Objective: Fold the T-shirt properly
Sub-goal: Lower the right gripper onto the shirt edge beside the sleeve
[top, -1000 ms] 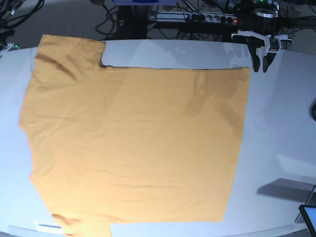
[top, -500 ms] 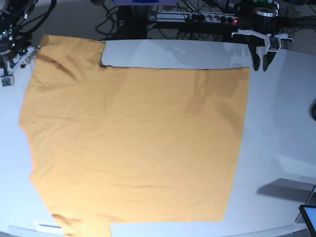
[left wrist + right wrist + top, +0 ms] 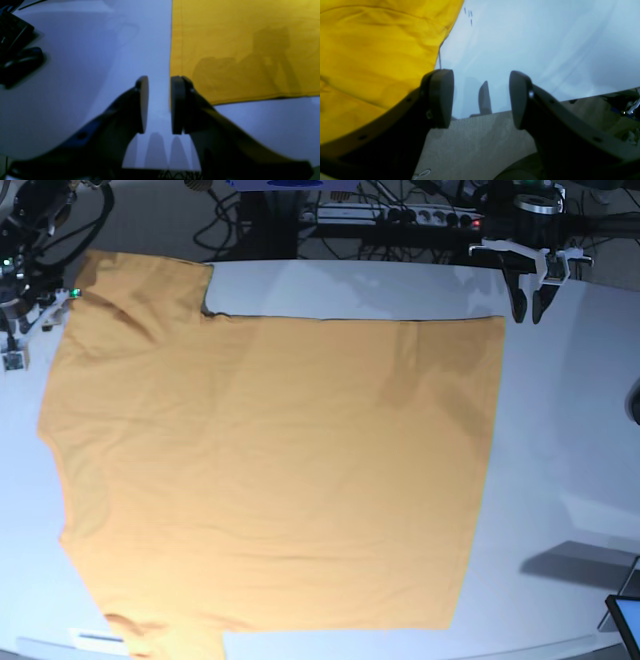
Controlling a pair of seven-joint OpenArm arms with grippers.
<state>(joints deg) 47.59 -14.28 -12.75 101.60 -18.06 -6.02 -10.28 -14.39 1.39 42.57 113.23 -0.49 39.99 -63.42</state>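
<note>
Base view: T-shirt [image 3: 270, 470] spread flat on the white tabletop [image 3: 570, 440], sleeves toward that picture's left, straight hem down its right, long axis running left to right across the picture. Hem's far corner just beside the left tool [image 3: 531, 305], cloth lying down and to that picture's left of the tips; seen from the left wrist, hem edge [image 3: 172, 50] almost under one finger [image 3: 178, 105], jaws a narrow gap apart over bare tabletop, nothing between them. Far sleeve [image 3: 140, 290] close beside the right tool [image 3: 20, 330]; from the right wrist, right tool [image 3: 480, 97] parted wider, empty, at the tabletop's edge, yellow cloth [image 3: 377, 52] off to one side. Each arm nearest its own far corner. Likely next: far edge pinched at both ends and carried toward the near side.
</note>
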